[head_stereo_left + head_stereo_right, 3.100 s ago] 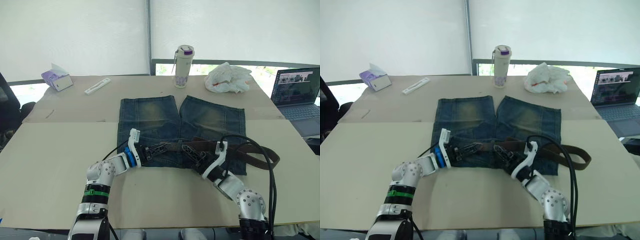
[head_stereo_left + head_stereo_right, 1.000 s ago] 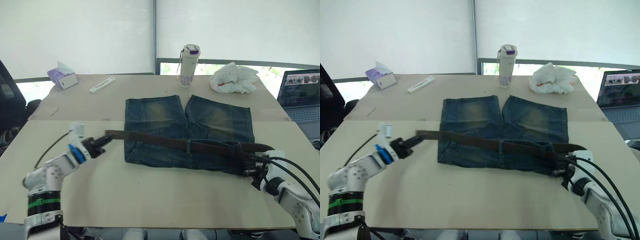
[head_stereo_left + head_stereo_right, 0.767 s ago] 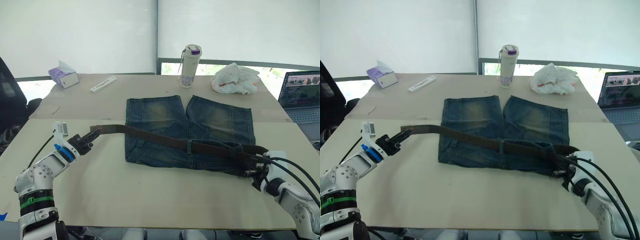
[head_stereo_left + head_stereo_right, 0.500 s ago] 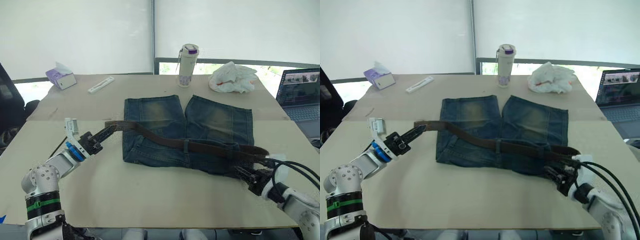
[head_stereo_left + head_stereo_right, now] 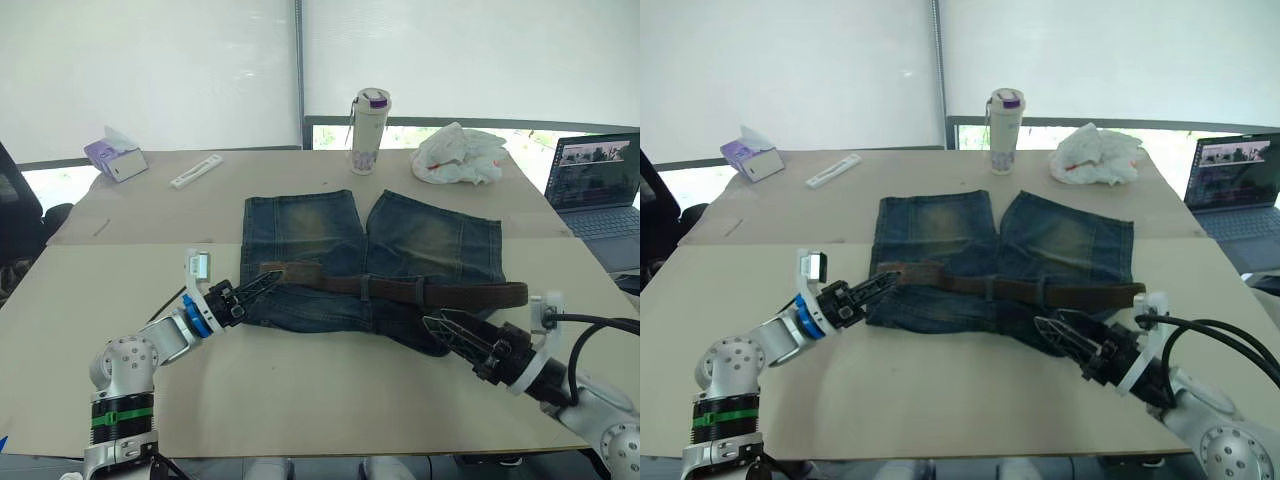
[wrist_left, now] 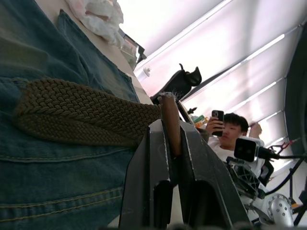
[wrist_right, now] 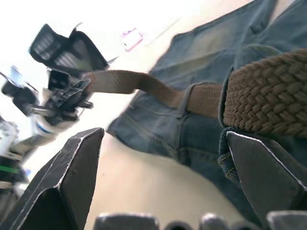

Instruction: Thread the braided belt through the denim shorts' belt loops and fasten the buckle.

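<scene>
Left wrist view — left end effector (image 6: 171, 143) pinching braided belt (image 6: 81, 115) tip.

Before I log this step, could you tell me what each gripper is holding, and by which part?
The left gripper is shut on the braided belt, pinching its plain tip. The right gripper is open and holds nothing.

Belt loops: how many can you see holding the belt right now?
2: one belt loop near the waistband's middle, another just right of it over the braided belt. Others may be hidden.
</scene>
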You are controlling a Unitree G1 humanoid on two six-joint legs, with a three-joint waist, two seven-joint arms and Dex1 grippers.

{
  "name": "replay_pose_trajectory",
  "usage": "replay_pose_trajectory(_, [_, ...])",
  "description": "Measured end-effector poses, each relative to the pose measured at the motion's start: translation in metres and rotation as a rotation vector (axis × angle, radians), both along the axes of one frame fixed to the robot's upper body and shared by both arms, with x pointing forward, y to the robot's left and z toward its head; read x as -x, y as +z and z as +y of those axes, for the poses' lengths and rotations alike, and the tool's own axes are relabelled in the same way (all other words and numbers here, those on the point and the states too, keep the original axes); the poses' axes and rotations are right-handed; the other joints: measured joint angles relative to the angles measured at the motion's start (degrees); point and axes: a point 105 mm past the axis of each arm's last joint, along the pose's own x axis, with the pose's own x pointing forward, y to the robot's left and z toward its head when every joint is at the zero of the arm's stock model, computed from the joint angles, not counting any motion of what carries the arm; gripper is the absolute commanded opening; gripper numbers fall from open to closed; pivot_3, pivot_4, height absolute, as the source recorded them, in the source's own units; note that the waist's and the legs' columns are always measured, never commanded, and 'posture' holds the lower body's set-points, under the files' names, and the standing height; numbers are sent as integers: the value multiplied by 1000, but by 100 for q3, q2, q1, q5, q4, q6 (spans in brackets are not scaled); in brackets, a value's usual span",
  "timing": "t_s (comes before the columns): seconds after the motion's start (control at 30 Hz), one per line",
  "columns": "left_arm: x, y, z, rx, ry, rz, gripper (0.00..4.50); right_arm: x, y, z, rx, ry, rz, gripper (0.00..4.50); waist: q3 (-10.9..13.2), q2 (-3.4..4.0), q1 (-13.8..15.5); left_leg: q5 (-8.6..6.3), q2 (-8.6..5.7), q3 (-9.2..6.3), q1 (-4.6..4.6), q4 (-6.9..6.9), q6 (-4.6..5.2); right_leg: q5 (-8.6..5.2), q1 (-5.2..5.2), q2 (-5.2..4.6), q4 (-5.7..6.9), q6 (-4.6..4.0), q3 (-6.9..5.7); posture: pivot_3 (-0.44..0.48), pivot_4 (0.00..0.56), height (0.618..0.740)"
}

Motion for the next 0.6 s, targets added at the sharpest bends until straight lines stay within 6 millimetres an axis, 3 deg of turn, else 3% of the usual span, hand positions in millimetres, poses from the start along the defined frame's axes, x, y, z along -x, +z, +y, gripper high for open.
replay_pose_trajectory(0.2, [-3, 1, 1, -9, 22, -5, 0, 1, -29, -45, 160, -134, 99, 4464, -1, 5, 17, 0, -4, 2, -8, 1, 0, -1, -1, 0, 0, 1, 0, 0, 150, 740])
replay_pose_trajectory(0.33, [-4, 4, 2, -19, 34, -9, 0, 9, -11, -81, 208, -210, 62, 4464, 1, 4, 15, 0, -3, 5, -6, 6, 1, -1, 4, 3, -2, 4, 0, 0, 150, 740])
replay_pose_trajectory(0.4, [-3, 5, 0, -21, 28, -15, 0, 14, -1, -77, 179, -166, 44, 4464, 2, 3, -5, 0, 2, 4, -6, 4, 0, -1, 4, 13, -1, 3, 2, 0, 150, 740])
replay_pose_trajectory(0.6, [-1, 9, -6, -18, 15, -17, 0, 18, 17, -18, 85, 62, -1, 4464, 8, -7, -26, 0, 7, 1, 0, 6, 0, -5, 5, 18, 3, 11, 4, 0, 150, 740])
